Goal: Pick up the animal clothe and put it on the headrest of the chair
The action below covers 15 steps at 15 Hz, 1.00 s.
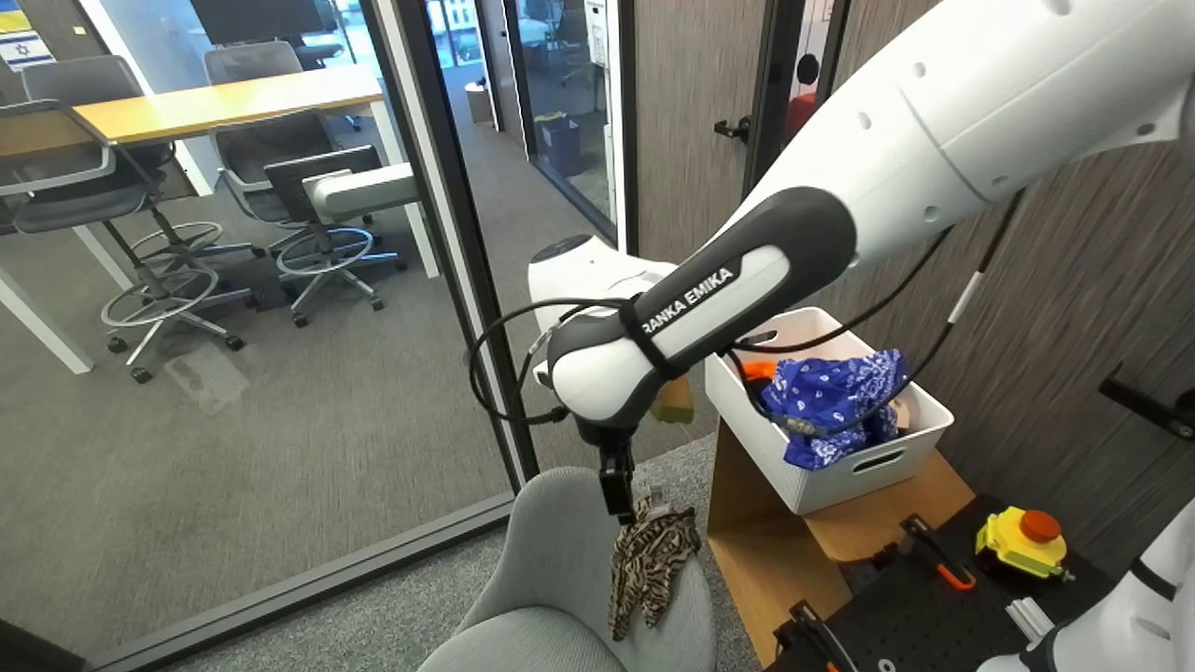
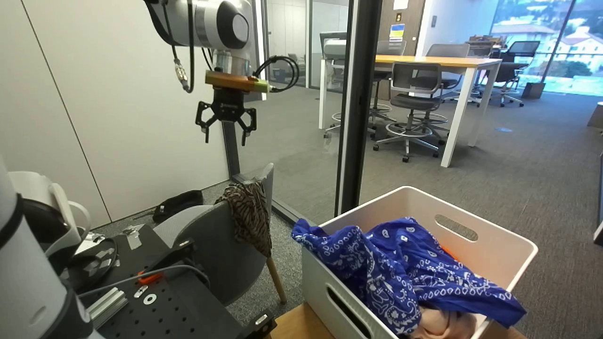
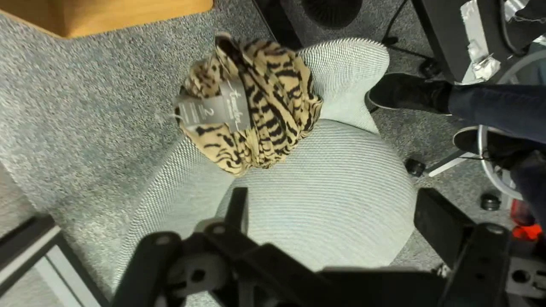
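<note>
Just beside the grey chair (image 2: 216, 259), a white bin (image 2: 315, 273) sits on a wooden stand (image 1: 887, 515), with a blue bandana (image 2: 362, 263) in white print heaped inside it. One end of the bandana flops over the rim toward the chair, and another corner spills over the rim on the side farther from the chair. Beneath it a pinkish-beige item (image 2: 444, 324) shows in part (mostly covered, so I couldn't tell you what it is), and a bit of something orange (image 1: 758, 371) pokes out by the bandana's edge. Over the chair hangs the gripper (image 2: 225, 142), pointing down, its two fingers (image 3: 237, 204) spread wide with only air between them; from where I stand there's a clear gap from it down to the top of the chair. The animal-print cloth (image 2: 249, 214), tan with dark stripes, is draped over the top of the chair's backrest (image 1: 558, 527), part of it down the outer side and part on the inner side. In the wrist view a grey tag (image 3: 204, 110) marked with a 2 lies on the cloth, and the cloth is apart from the fingers. A black perforated tabletop (image 2: 174, 303) is near the chair.
</note>
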Available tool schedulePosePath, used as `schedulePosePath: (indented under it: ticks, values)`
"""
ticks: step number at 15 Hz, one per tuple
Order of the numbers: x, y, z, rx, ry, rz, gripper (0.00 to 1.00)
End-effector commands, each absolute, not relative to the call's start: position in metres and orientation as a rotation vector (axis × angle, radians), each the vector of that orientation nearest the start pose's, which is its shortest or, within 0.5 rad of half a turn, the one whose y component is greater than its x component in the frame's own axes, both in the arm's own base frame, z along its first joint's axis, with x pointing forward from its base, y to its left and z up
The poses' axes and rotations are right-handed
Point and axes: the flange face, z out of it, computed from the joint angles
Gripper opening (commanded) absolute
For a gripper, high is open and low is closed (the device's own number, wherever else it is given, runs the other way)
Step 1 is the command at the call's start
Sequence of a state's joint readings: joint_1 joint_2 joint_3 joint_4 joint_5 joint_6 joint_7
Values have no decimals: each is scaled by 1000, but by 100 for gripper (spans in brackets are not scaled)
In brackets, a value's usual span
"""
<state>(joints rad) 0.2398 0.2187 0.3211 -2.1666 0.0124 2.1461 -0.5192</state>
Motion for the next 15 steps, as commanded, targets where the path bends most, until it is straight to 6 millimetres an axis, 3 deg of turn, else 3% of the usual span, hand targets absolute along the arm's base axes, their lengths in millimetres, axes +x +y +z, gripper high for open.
schedulePosePath:
  ticks: [1,10,15]
  values:
    - [420,242,345,-2828,-1348,307,100]
    - [341,127,461,-3130,-687,225,100]
    - [285,54,535,-3148,-286,184,100]
